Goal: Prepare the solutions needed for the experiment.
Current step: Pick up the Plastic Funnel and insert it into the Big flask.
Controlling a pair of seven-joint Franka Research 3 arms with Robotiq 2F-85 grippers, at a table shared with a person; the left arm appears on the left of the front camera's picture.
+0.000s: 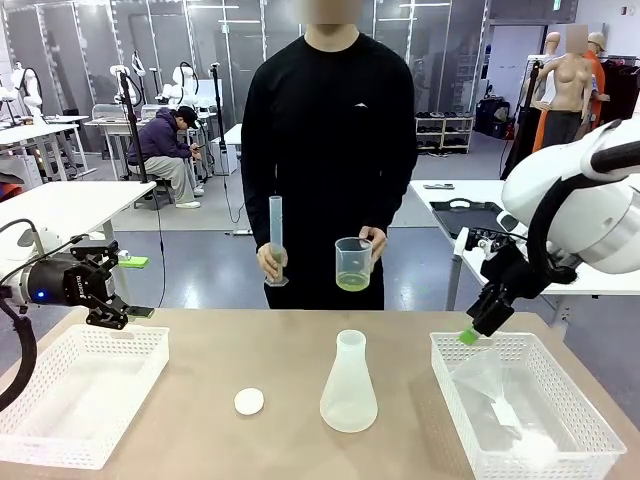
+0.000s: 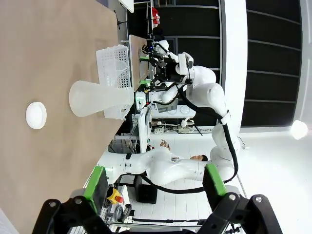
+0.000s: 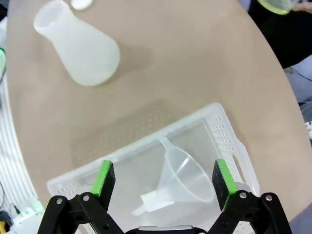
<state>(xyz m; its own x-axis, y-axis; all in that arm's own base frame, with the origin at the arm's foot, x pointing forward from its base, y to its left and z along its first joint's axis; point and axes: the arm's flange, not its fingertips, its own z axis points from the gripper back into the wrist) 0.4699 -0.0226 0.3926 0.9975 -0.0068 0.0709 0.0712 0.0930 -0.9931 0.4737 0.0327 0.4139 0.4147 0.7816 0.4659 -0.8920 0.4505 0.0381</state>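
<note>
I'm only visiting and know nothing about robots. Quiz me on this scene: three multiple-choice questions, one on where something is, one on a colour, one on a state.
1. How does the conical flask stand? A upright; B on its side; C upside down.
2. What colour is the liquid in the beaker the person holds? A blue; B red; C yellow-green.
3. Where is the funnel? A in the flask; B in the beaker; C in the white basket under the right gripper.
Answers: 1 A, its wide base sits on the table, neck up. 2 C, a shallow yellow-green layer shows through the beaker. 3 C, it lies on the basket's floor.
</note>
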